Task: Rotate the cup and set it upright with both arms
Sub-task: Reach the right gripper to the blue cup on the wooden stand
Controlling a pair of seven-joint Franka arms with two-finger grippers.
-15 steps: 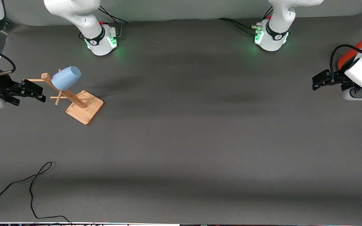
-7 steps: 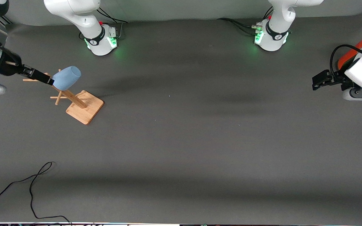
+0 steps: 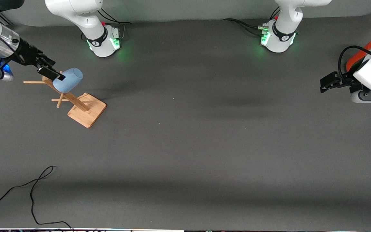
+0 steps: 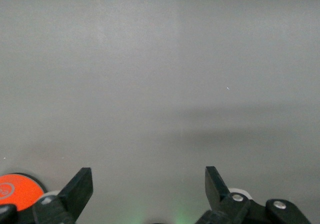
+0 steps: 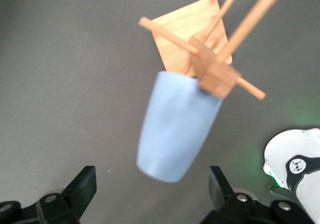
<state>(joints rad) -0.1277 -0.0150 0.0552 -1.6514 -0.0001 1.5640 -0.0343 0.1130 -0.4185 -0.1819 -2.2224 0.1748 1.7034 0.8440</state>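
- Since a second ago, right gripper (image 3: 52, 74) has swung down over the wooden rack (image 3: 79, 106), jaws spread beside the cup (image 3: 68, 79).
- Cup hangs on the rack's peg.
- Left gripper (image 3: 328, 82) waits, jaws spread.

Bare grey table (image 3: 185, 145) spans the middle. Toward the right arm's end, a wooden rack (image 3: 76, 103) holding a blue cup (image 3: 69, 79) blocks passage; a black cable (image 3: 34, 193) lies nearer the camera.

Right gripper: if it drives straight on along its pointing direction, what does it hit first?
Likely the pale blue matte cup hung on the wooden peg rack: it lies dead ahead between the open right gripper fingers, rounded base toward it. Depth unclear.
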